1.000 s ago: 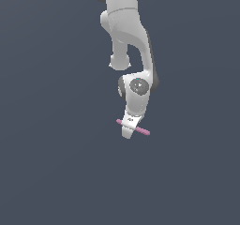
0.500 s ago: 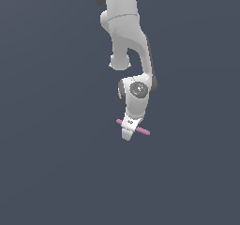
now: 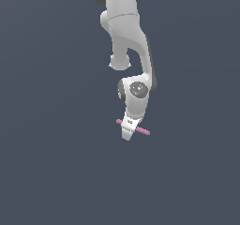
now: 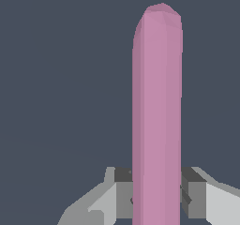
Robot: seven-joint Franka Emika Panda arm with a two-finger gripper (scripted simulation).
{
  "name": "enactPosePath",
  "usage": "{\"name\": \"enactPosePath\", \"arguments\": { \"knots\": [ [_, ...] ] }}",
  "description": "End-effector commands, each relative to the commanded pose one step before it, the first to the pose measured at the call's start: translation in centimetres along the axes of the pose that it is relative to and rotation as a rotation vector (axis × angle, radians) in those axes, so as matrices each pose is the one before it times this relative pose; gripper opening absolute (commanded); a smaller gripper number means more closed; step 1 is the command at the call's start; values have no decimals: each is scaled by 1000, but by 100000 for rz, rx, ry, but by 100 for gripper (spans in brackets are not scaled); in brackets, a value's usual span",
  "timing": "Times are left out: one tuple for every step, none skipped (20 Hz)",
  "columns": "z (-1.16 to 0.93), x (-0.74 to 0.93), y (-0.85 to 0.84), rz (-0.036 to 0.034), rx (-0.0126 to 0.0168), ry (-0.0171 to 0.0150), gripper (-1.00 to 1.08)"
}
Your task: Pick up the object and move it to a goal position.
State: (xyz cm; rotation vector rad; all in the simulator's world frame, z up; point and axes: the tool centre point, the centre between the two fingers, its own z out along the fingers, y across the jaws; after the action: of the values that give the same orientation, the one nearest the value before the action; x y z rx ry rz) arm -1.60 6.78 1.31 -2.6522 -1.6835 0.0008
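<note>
The object is a thin, straight pink rod (image 3: 142, 131). In the exterior view it sticks out on both sides of my white gripper (image 3: 129, 130), slanting down toward the exterior view's right. The gripper hangs at the end of the white arm, and its jaws are shut on the rod's middle. In the wrist view the rod (image 4: 157, 116) fills the centre, and the grey fingertip pads (image 4: 123, 191) press against it on both sides. The gripper (image 4: 157, 196) holds the rod on the plain dark grey ground. No goal marker shows in either view.
The white arm (image 3: 126, 41) reaches down from the top of the exterior view. Around it there is only flat, dark grey-blue ground (image 3: 51, 149).
The arm and the held rod have barely shifted over the last second; the grip looks the same.
</note>
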Motion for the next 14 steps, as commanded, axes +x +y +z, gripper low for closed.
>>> {"name": "enactPosePath", "arguments": {
  "knots": [
    [-296, -344, 244, 56, -40, 5, -100],
    [-218, -247, 163, 0, 0, 0, -100],
    [-266, -301, 199, 0, 0, 0, -100],
    [-313, -354, 234, 0, 0, 0, -100],
    [-360, -406, 269, 0, 0, 0, -100],
    [-406, -458, 304, 0, 0, 0, -100],
    [-452, -509, 338, 0, 0, 0, -100],
    [-498, -559, 372, 0, 0, 0, -100],
    [-544, -610, 407, 0, 0, 0, -100],
    [-590, -660, 441, 0, 0, 0, -100],
    [-636, -710, 476, 0, 0, 0, -100],
    [-682, -759, 510, 0, 0, 0, -100],
    [-724, -804, 542, 0, 0, 0, -100],
    [-763, -805, 550, -58, 15, 77, -100]
  ]
}}
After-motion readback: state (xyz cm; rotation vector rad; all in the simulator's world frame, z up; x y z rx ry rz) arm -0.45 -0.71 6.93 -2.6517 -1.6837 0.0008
